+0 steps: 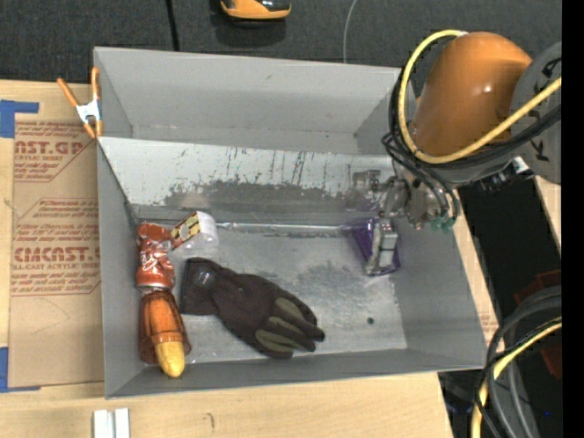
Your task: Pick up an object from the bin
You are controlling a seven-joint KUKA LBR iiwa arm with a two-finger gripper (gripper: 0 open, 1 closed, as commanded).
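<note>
Grey metal bin (274, 89), few loose things, floor mostly bare and scratched. Purple thing (367, 243), small, shape unclear, lies at the right end of the floor close to the back wall. That's the one my tool (386, 252) is on. The tool sits right at it, overlapping its right side. Can't tell whether the tool is clenched or released, and can't tell if the purple thing is truly gripped or just touched.

Other things are all on the left half, well apart from the tool:
- dark glove (242, 304), lying flat, olive-tipped fingers pointing right, near the front wall
- red-and-white crumpled packet (153, 258) against the left wall
- orange tube-like thing with a yellow tip (164, 336) just below the packet, end to end with it; unsure if they're one item
- small white-and-yellow piece (193, 229) just beside the packet's top, near the back-left corner

Nothing lies between the tool and the purple thing. The right wall and back wall are both close to it, so it's a tight corner spot. The stretch of floor between the glove and the purple thing is open.

Arm pose: coming in from the right over the bin's right rim. Orange cover (465, 89) is high above the back-right corner, with yellow cables (411, 71) looped round it. The wrist drops down and leftward from there to the tool at floor level.
</note>
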